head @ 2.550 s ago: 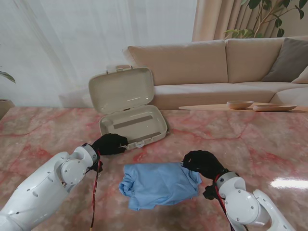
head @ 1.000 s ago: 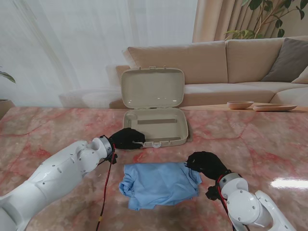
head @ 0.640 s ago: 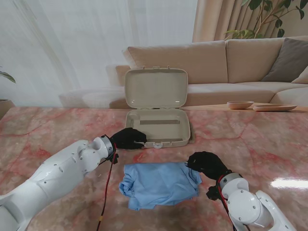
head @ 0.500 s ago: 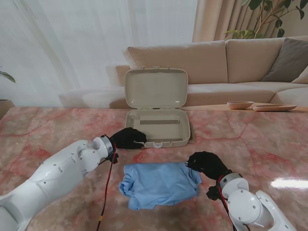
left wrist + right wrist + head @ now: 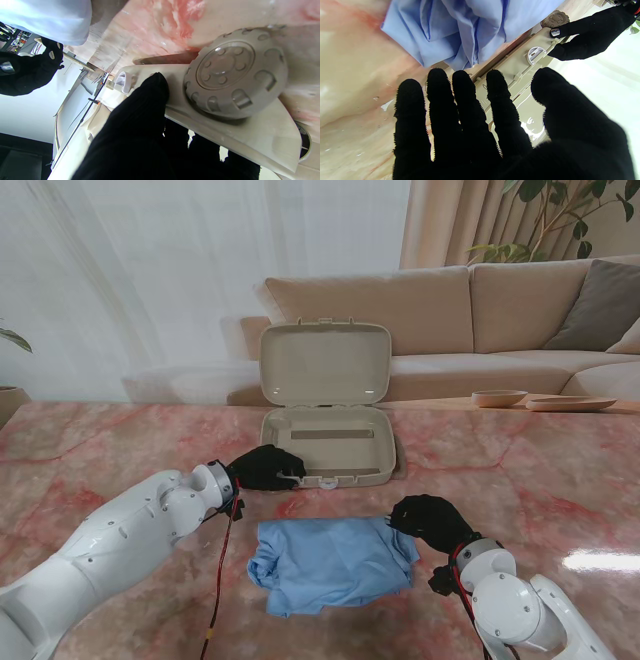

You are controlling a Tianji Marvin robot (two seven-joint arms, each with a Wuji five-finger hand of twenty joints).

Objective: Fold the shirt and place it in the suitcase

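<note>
The suitcase has swung square; the left hand is gripping its front corner, the right hand spreading empty fingers beside the shirt, which risks unfolding if dragged.

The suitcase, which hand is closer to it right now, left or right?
Left. The left hand has its fingers on the open suitcase at its front left corner. The right hand is nearer to me, off the case, at the right edge of the blue shirt.

A big pink marble table is holding two things. A blue shirt, folded, is lying near me. An open tan suitcase is sitting just past it, its lid standing up.
</note>
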